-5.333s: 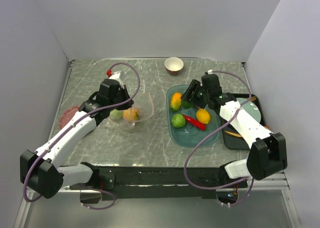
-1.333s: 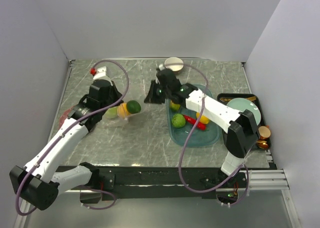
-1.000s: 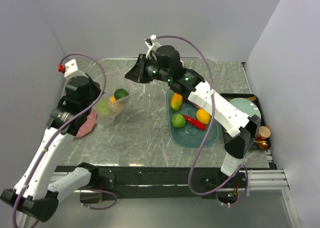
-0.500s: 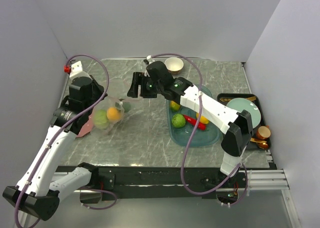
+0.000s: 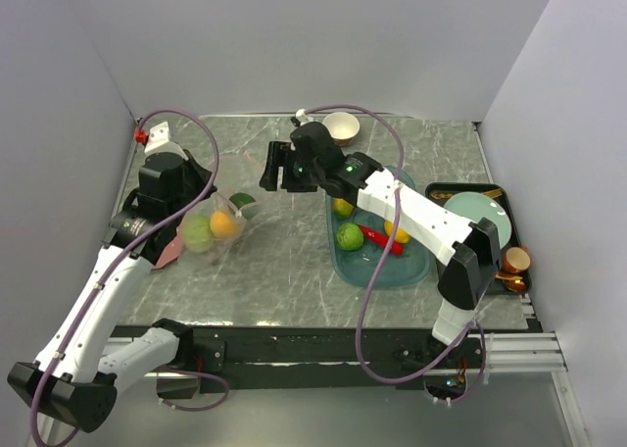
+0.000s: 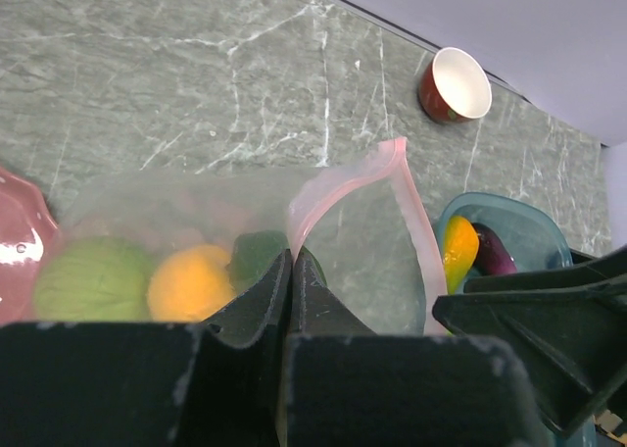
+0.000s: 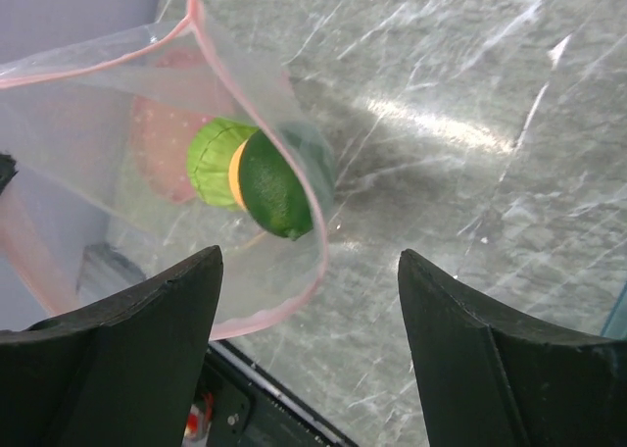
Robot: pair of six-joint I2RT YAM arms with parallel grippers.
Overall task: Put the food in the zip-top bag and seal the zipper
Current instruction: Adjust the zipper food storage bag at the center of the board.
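Observation:
My left gripper [image 5: 199, 204] is shut on the pale pink zipper [image 6: 338, 187] of the zip-top bag [image 5: 214, 229] and holds it up with its mouth open. Inside lie a green cabbage [image 6: 93, 278], an orange [image 6: 191, 282] and a dark lime [image 7: 274, 182]. My right gripper [image 7: 309, 261] hangs open and empty just right of the bag's mouth, also in the top view [image 5: 273, 168]. More food lies in the teal tray [image 5: 411, 271]: an orange [image 5: 343, 207], a lime [image 5: 350, 236], a red chili [image 5: 377, 239], a lemon [image 5: 397, 231] and an eggplant [image 6: 495, 251].
A cream-and-brown bowl [image 5: 341, 127] stands at the back. A pink plate [image 5: 168, 251] lies under the bag's left side. At the right edge a black tray [image 5: 460, 187] carries a teal plate [image 5: 480, 217], with a copper cup [image 5: 516, 259] beside it.
My right gripper has opened and let go of the dark lime, which now lies in the bag. It rose from above the teal tray to beside the bag's mouth. The left arm shifted the bag slightly left.

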